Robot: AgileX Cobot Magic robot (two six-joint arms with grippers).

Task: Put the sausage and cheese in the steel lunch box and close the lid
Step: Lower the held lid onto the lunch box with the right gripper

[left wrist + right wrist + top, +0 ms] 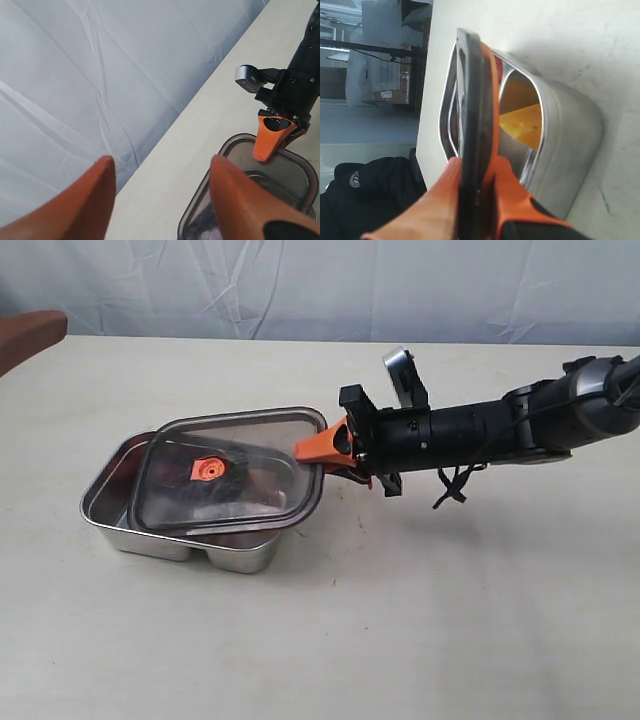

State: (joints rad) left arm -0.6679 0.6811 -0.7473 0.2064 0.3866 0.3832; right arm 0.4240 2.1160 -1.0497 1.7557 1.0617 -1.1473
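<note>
The steel lunch box point(112, 512) stands left of centre on the table. The dark translucent lid point(240, 465), with its orange valve tab point(207, 470), hangs tilted over the box and is shifted toward the right. My right gripper point(318, 450) is shut on the lid's right edge. The right wrist view shows the fingers point(520, 200) clamping the lid's rim point(472, 100), with the yellow cheese point(522, 125) in the compartment beneath. I cannot make out the sausage under the lid. My left gripper point(162, 159) is open and empty, raised above the table beside the lid point(280, 180).
A finger of my left gripper sticks in at the far left. A pale wrinkled curtain point(300, 280) hangs behind the beige table point(400, 620). The right arm point(480, 430) stretches in from the right edge.
</note>
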